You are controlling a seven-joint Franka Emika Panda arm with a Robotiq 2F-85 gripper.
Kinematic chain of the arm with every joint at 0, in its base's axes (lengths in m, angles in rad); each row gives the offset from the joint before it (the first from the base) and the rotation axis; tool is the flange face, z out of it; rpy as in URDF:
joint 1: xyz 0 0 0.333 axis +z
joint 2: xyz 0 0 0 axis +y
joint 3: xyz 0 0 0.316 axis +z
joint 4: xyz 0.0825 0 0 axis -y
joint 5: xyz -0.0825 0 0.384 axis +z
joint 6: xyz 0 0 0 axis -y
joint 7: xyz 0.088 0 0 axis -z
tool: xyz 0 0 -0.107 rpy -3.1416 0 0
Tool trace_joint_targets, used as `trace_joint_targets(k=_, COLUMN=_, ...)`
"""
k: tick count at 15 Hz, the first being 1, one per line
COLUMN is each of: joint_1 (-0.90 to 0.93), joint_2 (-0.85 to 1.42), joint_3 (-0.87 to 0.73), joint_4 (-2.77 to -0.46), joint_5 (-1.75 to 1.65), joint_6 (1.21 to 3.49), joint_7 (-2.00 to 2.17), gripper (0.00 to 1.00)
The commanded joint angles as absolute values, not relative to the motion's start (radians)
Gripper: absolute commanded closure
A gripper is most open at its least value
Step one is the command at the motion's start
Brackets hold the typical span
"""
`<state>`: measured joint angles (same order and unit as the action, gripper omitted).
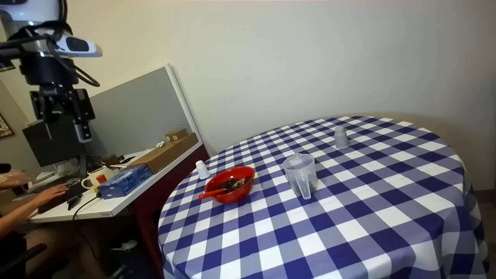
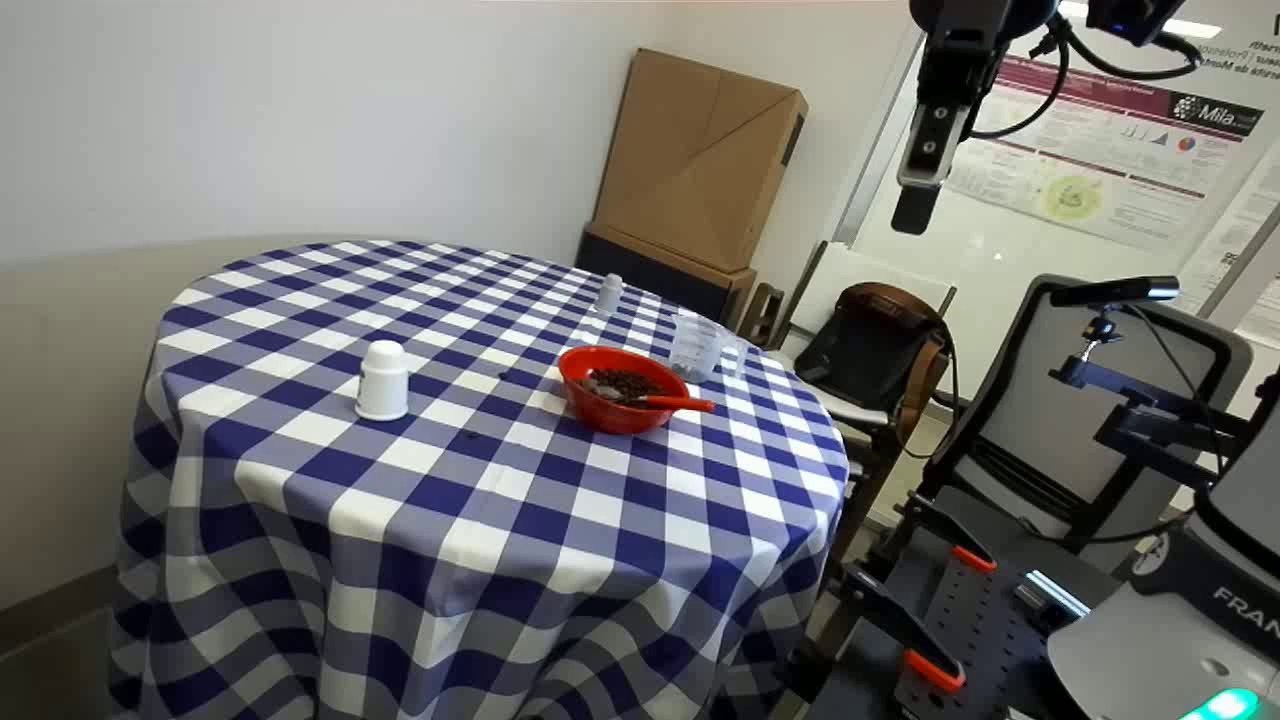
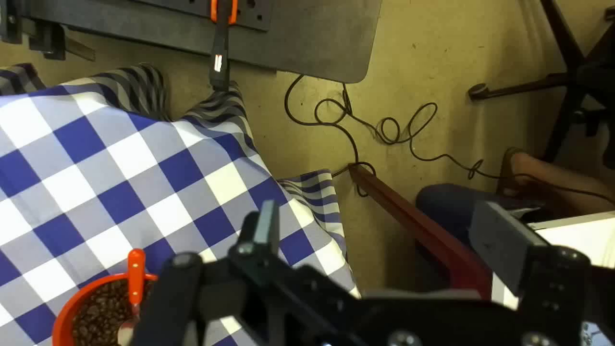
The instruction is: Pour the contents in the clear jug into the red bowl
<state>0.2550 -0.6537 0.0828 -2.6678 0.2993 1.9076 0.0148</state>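
The clear jug (image 1: 297, 173), handled and upright, stands near but apart from the round, partly filled red bowl (image 1: 238, 196).

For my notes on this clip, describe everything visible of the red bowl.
The red bowl is round, bright red and shiny, perhaps plastic, its sides flaring to an open rim. It stands upright on the checked tablecloth and holds dark brown, bean-like pieces. A red-handled spoon sits in it, the handle sticking out past the rim, the metal-looking head among the pieces. The gripper is well away, not touching it. In the wrist view the picture's edge cuts the bowl off.
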Motion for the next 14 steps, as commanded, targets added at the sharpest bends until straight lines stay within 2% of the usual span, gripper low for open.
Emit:
trace_joint_targets(k=1, joint_1=0.236, joint_2=-0.654, joint_3=0.099, joint_4=-2.666, joint_5=0.309, joint_6=1.903, joint_7=0.006, gripper=0.00)
trace_joint_targets(k=7, joint_1=0.121, joint_2=-0.570, joint_3=0.158, joint_4=-2.619, joint_5=0.027, joint_6=2.015, joint_7=0.039, gripper=0.00)
trace_joint_targets(k=14, joint_1=-0.039, joint_2=-0.297, joint_3=0.108, joint_4=-2.480, joint_5=-0.282, joint_6=2.146, joint_7=0.034, gripper=0.00)
